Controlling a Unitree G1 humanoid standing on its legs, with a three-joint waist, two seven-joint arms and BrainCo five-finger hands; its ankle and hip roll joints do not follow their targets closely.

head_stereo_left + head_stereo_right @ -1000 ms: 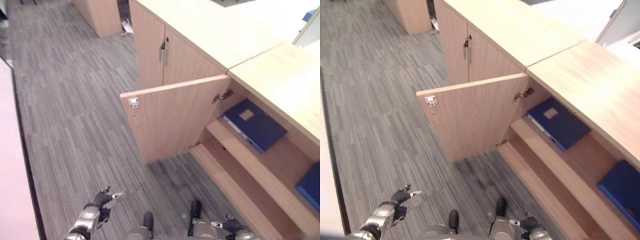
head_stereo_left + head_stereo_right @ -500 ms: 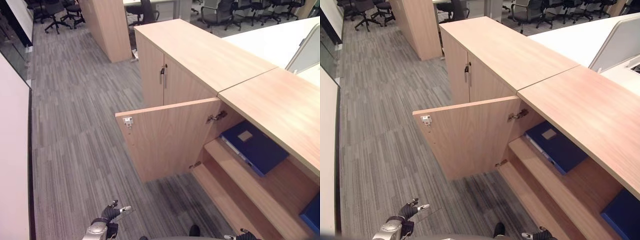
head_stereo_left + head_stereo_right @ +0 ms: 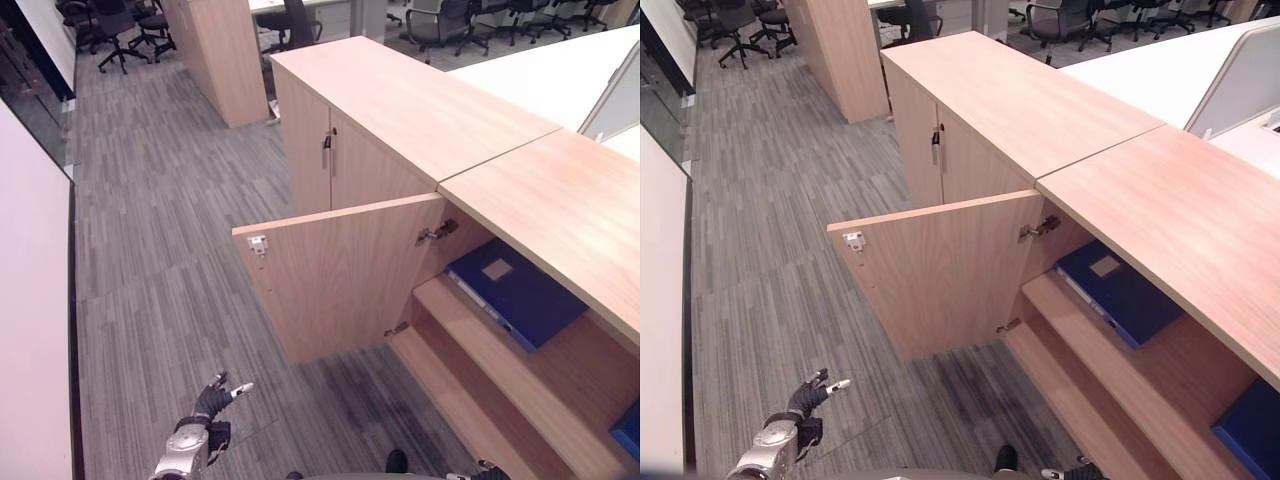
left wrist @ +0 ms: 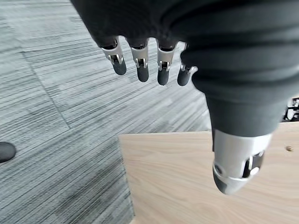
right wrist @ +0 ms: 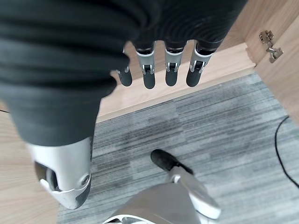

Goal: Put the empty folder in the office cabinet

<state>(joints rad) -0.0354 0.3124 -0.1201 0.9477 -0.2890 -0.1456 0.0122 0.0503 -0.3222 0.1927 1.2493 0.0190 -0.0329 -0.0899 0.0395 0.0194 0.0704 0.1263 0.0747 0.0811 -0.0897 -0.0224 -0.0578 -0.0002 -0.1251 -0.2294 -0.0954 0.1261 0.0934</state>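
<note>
A blue folder lies flat on the upper shelf of the open office cabinet, just inside the opening. The corner of a second blue folder shows further right on the same shelf. The cabinet door stands swung out over the carpet. My left hand hangs low at the lower left, well short of the door; its fingers are relaxed and hold nothing. My right hand hangs near the cabinet's base with straight, empty fingers.
A closed cabinet with a metal handle adjoins the open one on the left. A wooden column and office chairs stand at the far end. A pale wall runs along the left. Grey carpet lies between.
The whole picture has shifted, so the camera has tilted up. Both hands stay low and empty; the folders and the door have not moved.
</note>
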